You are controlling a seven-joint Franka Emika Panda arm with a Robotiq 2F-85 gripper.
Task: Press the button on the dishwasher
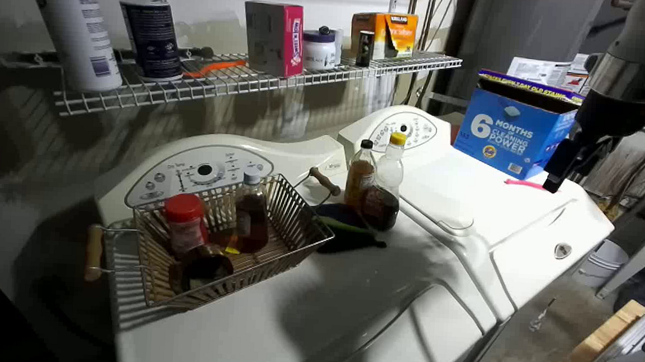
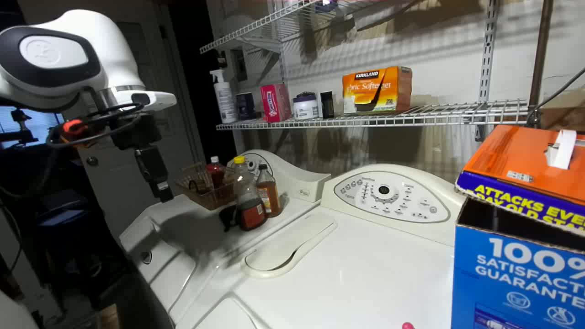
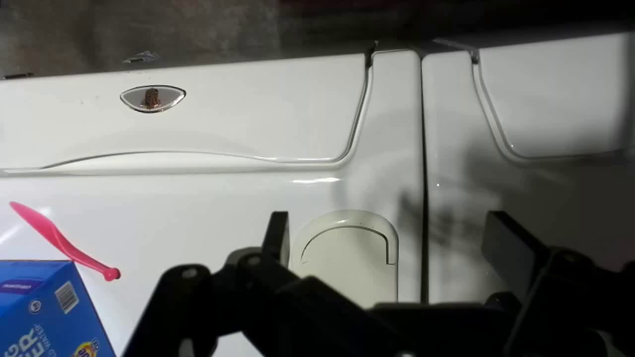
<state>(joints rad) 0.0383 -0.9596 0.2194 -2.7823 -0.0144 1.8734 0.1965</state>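
Two glossy white machines stand side by side. No yellow-green ring shows on either dial, so I cannot tell which is the dishwasher. The machine with the blue box (image 1: 434, 179) (image 2: 388, 269) (image 3: 173, 223) has a curved console with a dark-centred dial (image 1: 403, 128) (image 2: 384, 189). The machine with the basket (image 1: 315, 303) (image 3: 461, 198) has a larger-looking console dial (image 1: 205, 169) in an exterior view. My gripper (image 1: 551, 181) (image 2: 164, 194) (image 3: 389, 238) is open and empty. It hangs above the machines near their seam, apart from both consoles and touching nothing visible.
A wire basket (image 1: 250, 271) holds jars and a bottle. Two syrup-like bottles (image 1: 374, 198) stand beside it. A blue box (image 1: 510, 131) (image 2: 512, 274) (image 3: 44, 307) and a pink plastic piece (image 1: 529, 185) (image 3: 64, 243) lie on a machine. A loaded wire shelf (image 2: 448, 119) hangs above the consoles.
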